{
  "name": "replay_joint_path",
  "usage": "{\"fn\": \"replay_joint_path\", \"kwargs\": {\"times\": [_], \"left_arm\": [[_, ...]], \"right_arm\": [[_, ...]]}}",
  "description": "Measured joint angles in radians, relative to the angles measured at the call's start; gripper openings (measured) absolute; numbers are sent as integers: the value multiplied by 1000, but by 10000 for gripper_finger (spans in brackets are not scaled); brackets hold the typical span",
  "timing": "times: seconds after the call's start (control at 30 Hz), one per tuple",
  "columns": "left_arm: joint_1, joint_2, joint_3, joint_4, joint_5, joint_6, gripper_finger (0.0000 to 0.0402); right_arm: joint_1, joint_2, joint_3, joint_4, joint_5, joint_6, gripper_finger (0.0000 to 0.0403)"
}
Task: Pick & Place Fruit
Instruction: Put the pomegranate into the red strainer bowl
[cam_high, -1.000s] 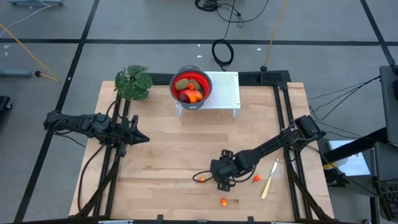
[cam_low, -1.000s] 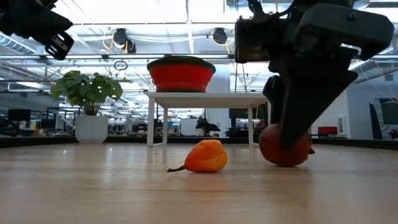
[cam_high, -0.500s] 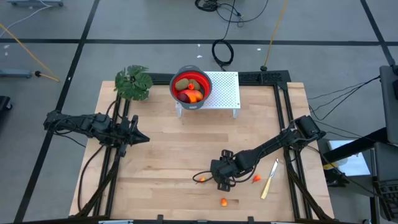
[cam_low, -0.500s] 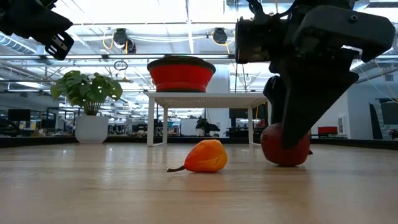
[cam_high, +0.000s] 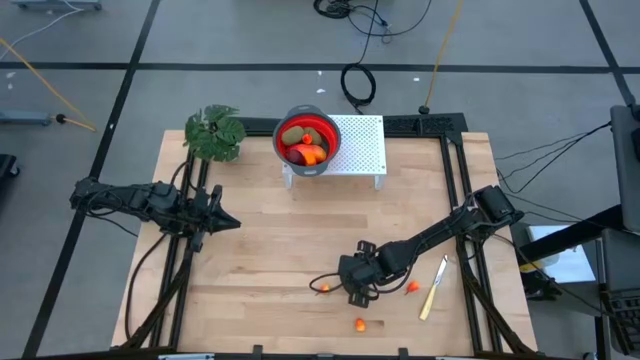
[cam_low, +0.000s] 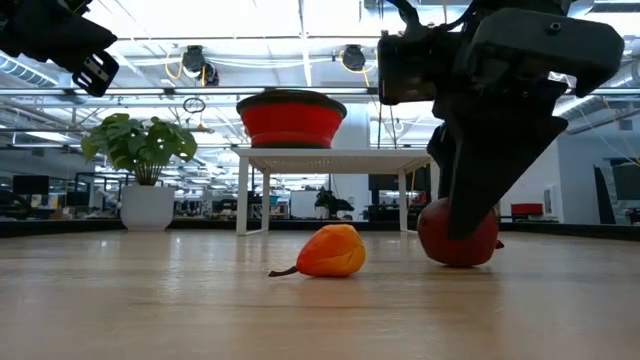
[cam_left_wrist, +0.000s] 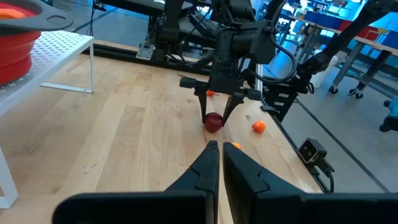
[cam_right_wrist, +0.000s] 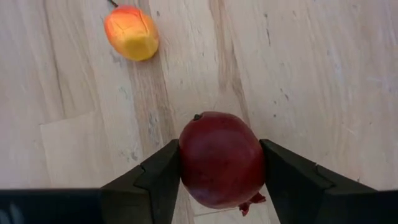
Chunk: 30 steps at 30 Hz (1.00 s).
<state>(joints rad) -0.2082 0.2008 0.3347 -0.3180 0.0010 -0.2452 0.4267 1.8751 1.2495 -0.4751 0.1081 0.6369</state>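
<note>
The right tool is positioned low over the front-centre of the wooden bench, with one finger pressed against each side of a dark red round fruit; the fingers are clamped on this fruit, which sits on or barely above the bench surface in the low view. Just beside it, toward the left arm's side, lies an orange-yellow fruit with a short dark stem, resting on the bench and apart from the tool. A small orange piece lies nearer the front edge, and a small red-orange piece lies between the right tool and a pale-handled knife. At the rear of the bench, a red bowl stands on a white perforated stand; it contains olive-brown, red and orange fruits. A leafy green plant stands at the rear corner on the left arm's side. The left tool waits above the bench on its own side, well apart from the fruit, with its fingers together and holding nothing
</note>
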Motion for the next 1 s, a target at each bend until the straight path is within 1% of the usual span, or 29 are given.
{"fn": "replay_joint_path", "kwargs": {"times": [0.17, 0.33, 0.47, 0.83, 0.97, 1.0], "left_arm": [[0, 0, 0, 0, 0, 0, 19], [0, 0, 0, 0, 2, 0, 19], [0, 0, 0, 2, 2, 5, 19], [0, 0, 0, 9, 1, 6, 19], [0, 0, 0, 9, 0, 3, 19], [0, 0, 0, 9, -1, 3, 19]], "right_arm": [[-8, -6, 0, 54, -5, 41, 198], [-35, -56, -1, 196, -5, 55, 191], [-70, -106, -1, 322, -5, 46, 193], [-175, -214, 0, 615, -5, -139, 192], [-219, -239, 0, 696, -13, -244, 196], [-232, -239, 0, 722, -30, -277, 196]]}}
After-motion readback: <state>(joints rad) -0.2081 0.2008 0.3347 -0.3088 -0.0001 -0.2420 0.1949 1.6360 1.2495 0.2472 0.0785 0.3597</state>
